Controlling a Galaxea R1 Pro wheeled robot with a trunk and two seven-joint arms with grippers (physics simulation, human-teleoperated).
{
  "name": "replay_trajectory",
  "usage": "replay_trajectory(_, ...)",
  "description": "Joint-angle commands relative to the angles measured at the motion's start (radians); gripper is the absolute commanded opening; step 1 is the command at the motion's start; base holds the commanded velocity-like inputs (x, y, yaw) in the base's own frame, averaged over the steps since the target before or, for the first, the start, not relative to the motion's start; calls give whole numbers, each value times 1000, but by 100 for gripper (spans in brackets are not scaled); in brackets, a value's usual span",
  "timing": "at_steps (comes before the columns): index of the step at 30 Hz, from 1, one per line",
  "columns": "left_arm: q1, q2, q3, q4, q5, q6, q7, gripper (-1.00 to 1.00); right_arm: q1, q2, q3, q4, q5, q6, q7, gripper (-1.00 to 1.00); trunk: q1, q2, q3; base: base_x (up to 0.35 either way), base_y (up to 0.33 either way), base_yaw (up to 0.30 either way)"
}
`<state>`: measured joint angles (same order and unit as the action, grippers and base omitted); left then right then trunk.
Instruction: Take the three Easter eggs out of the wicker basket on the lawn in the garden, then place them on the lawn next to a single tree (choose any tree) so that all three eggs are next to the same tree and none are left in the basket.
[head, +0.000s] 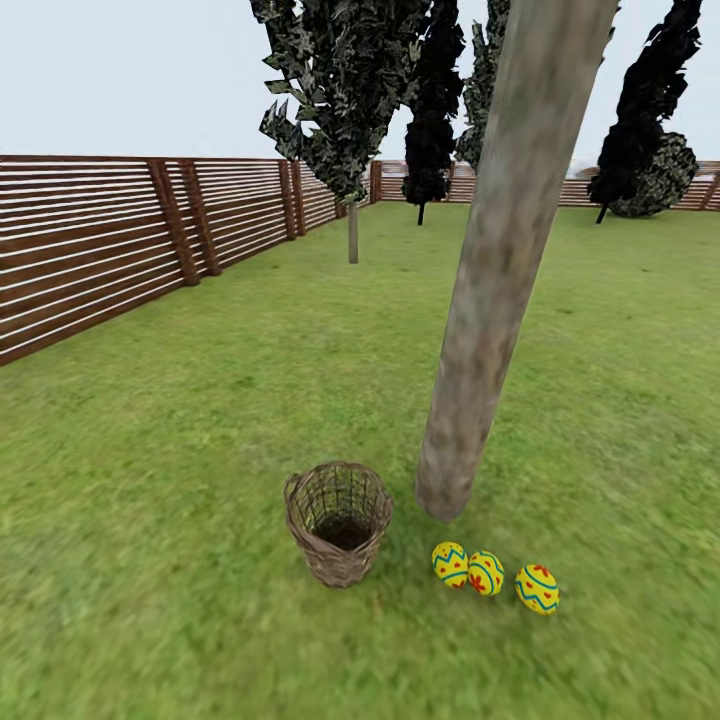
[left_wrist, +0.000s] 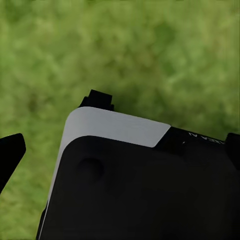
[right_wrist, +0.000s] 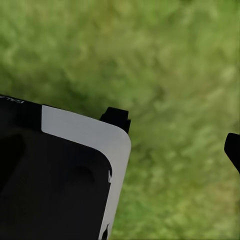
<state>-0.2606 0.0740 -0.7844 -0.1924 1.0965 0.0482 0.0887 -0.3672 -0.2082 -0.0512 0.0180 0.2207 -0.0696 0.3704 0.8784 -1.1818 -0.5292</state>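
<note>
Item: three yellow Easter eggs w/ red dots, blue zigzag bands, red flower marks, at (head: 450, 564), (head: 486, 573), (head: 537, 589); all on the flat green lawn (head: 180, 480), in a short row just beside the foot of the thick pale grey-tan mottled tree trunk (head: 500, 270), which leans slightly. First two eggs touching or nearly so; third a little apart. Item: small deep round brown open-weave wicker basket (head: 338, 522), upright, near the trunk on its other side from the eggs; interior looks empty, dark at the bottom. Backdrop: brown horizontal-slat wooden fence (head: 110, 240), dark thin-trunked trees (head: 430, 110) well apart at the far end. Grippers: neither appears in the head view, so egg/basket position rel. to them can't be fixed; wrist views give grass plus dark robot bodywork w/ a white edge. Left wrist view: black fingertip (left_wrist: 10, 155) at one margin, another dark piece at the opposite margin, grass between, nothing held; reads as spread apart. Right wrist view: one dark tip (right_wrist: 233, 150); open or closed, cannot tell. Judgement: task appears incomplete. Risks: base or arm motion nearby could nudge an egg; round shape means it rolls, away from the tree or vs. the basket. Basket light, tips if clipped. Safest to pull away from the eggs.
</note>
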Motion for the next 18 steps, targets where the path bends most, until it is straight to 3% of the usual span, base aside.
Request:
replay_trajectory(1,0,1,-7,-4,6,4,8,100,-1,0,-6,2,9,-6,2,100,0,-1,1,0,0,0)
replay_trajectory(18,0,10,-3,-4,14,4,11,100,3,0,-6,3,5,-5,1,100,0,-1,12,0,0,0)
